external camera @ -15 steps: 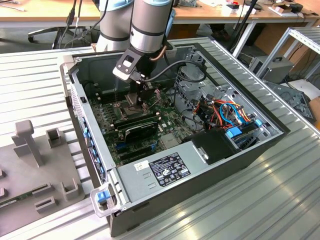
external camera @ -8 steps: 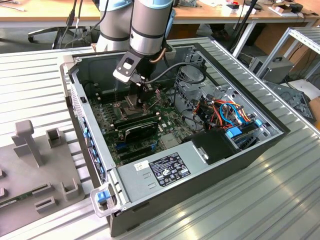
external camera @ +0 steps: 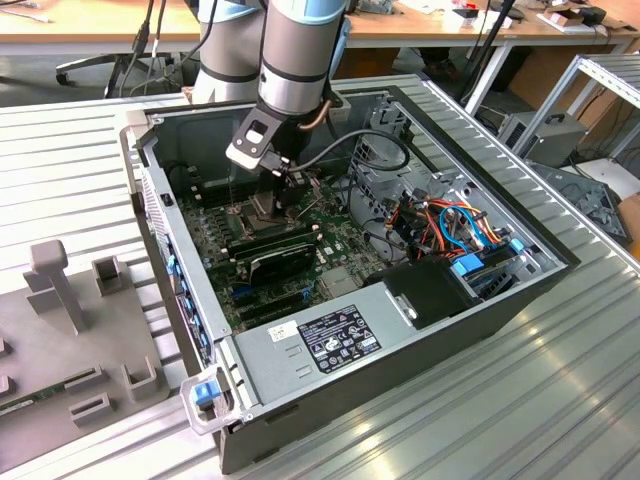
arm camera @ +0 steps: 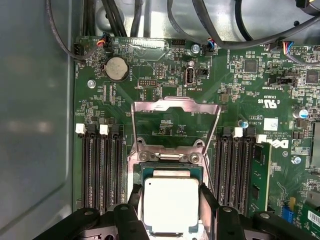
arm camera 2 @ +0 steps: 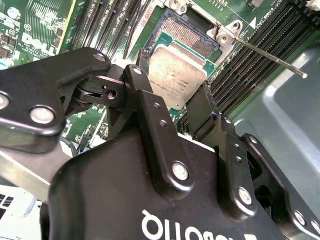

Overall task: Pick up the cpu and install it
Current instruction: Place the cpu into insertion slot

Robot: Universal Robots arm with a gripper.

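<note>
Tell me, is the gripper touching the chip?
Touching. In the first wrist view, the gripper clamps the chip between its fingers with no gap.

Lab, open computer case (external camera: 420, 375), ribbed metal bench (external camera: 545, 405)

The hand (arm camera 2: 172, 102) covers two opposite edges of the cpu (arm camera 2: 177, 75)

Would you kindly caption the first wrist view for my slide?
The tool grips the cpu over the open socket on the motherboard.
</note>
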